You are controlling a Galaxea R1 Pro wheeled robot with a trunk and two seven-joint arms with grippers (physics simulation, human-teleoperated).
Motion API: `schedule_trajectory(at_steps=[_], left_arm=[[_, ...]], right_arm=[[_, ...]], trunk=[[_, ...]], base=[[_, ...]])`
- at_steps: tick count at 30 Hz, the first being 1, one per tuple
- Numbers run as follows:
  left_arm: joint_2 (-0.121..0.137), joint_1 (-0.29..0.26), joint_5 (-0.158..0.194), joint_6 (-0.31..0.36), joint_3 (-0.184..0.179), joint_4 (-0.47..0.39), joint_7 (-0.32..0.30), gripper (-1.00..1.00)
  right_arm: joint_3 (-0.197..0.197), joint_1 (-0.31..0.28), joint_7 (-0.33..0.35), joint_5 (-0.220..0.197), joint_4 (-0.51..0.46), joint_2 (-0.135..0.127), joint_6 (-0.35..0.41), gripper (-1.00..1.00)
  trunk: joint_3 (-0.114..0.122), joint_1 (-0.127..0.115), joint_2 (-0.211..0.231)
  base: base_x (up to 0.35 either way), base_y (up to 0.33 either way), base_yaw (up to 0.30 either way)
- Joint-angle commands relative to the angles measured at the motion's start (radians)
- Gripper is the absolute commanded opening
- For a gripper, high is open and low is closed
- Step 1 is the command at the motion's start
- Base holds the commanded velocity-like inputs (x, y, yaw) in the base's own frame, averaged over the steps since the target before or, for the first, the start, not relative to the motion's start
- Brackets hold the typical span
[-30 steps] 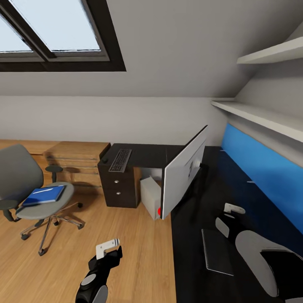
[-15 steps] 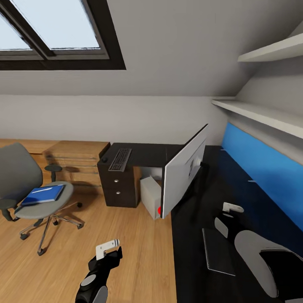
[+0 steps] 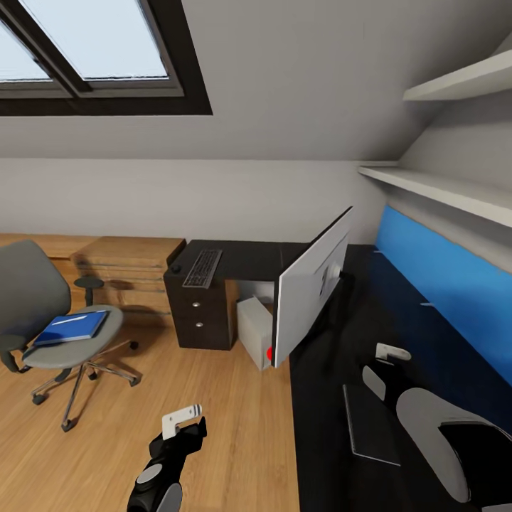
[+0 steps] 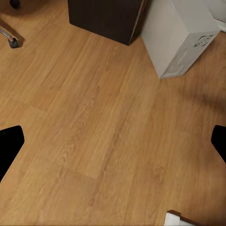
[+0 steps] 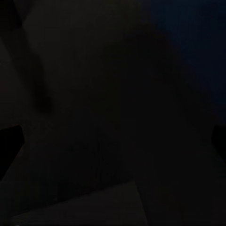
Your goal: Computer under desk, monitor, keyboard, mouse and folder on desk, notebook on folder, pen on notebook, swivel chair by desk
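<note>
Sloped grey walls and a skylight frame the head view, which has moved slightly forward, so the robot seems only to be repositioning. The folder [image 3: 72, 328] lies on the swivel chair [image 3: 43, 313] at far left; the monitor [image 3: 313, 288] stands on the counter [image 3: 334, 398]. The left gripper [image 3: 181, 418] hangs low over the floor. Its wrist view shows jaws spread above floorboards near the computer [image 4: 181, 35]. The right wrist view is dark, so I cannot tell that gripper's state.

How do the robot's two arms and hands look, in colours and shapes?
The left hand has black fingers and a white L-shaped piece on a black wrist, and its arm is black with a rounded grey patch. The right hand also has a white piece; its arm has large rounded grey shells with black parts between. No cables or markings are visible.
</note>
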Motion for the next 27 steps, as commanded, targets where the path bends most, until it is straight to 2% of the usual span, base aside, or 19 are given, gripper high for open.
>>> schedule_trajectory(at_steps=[1,11,27], left_arm=[[0.0,-0.001,0.007,0.003,-0.001,-0.001,0.008,1.0],[0.0,-0.001,0.006,0.003,-0.001,-0.001,0.008,1.0],[0.001,-0.001,0.005,0.003,-0.001,-0.002,0.008,1.0]], right_arm=[[0.007,0.0,-0.005,-0.006,-0.004,0.0,0.01,1.0],[-0.001,-0.001,-0.006,-0.013,-0.072,0.0,0.021,1.0],[-0.001,0.0,-0.006,-0.013,-0.08,-0.001,0.021,1.0]], trunk=[[-0.005,0.004,-0.008],[-0.036,0.042,-0.078],[-0.086,0.104,-0.19]], base=[[0.0,0.0,0.0],[0.0,0.0,0.0],[0.0,0.0,0.0]])
